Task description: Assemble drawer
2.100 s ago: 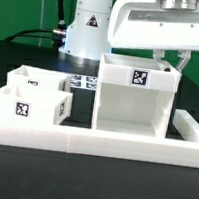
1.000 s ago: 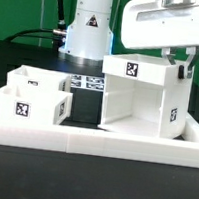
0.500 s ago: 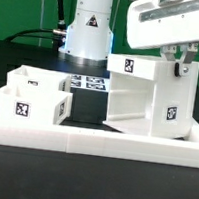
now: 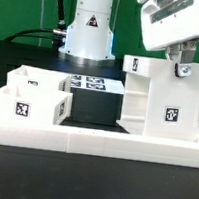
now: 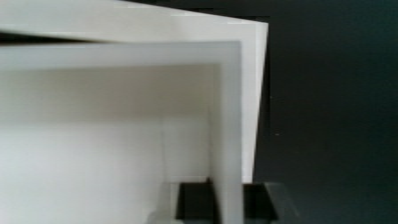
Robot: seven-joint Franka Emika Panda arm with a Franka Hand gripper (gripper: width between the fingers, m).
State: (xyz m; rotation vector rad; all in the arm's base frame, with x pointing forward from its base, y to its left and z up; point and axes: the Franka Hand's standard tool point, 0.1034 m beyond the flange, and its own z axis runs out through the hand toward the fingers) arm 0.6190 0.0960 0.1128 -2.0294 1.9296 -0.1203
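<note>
The white drawer casing (image 4: 168,101) stands upright at the exterior view's right, turned so a tagged side wall faces the camera. My gripper (image 4: 182,67) is at its top edge, shut on one of its walls. In the wrist view the thin white casing wall (image 5: 231,120) runs down between my two dark fingers (image 5: 199,200), which clamp it. Two small white trays (image 4: 29,99) with tags sit at the exterior view's left, one behind the other.
The long white L-shaped rail (image 4: 92,140) runs along the front and up the right side. The marker board (image 4: 89,83) lies flat behind the trays. The robot base (image 4: 88,26) stands at the back.
The casing, held in my gripper, has rotated and shifted toward the exterior view's right; its open front now faces left and a tagged side faces the camera.
</note>
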